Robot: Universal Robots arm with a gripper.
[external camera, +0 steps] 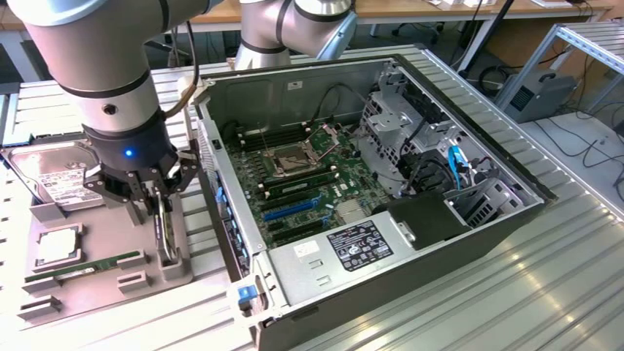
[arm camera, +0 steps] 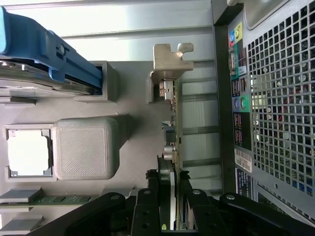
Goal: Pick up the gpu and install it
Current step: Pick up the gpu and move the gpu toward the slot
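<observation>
One arm, exterior view: the gripper hangs straight down over the grey holder tray at the exterior view's left, just beside the open computer case.
Gpu, exterior view: the gpu stands on edge in a slot along the tray's right side, near the case wall; its lower edge looks seated in the slot.
Grip, exterior view: the fingers reach down on either side of the card's upper edge.
Tray neighbours: a hard drive at the far end, a processor in the middle, a memory stick nearer.
Install site: the motherboard lies in the case floor, its blue slot unoccupied and well apart from the card.
Gpu, wrist view: the gpu is seen edge-on, its pale bracket at the end away from the gripper, the case's perforated rear panel just beside it.
Grip, wrist view: the jaws sit closed against the card's two faces, no gap showing.
Step in hand: judged to be the pick-up, with the grip made, the card not yet lifted and installing not begun.
Next move calls for: by my reading, a straight pull along the slot, keeping the bracket clear of the case wall.
</observation>
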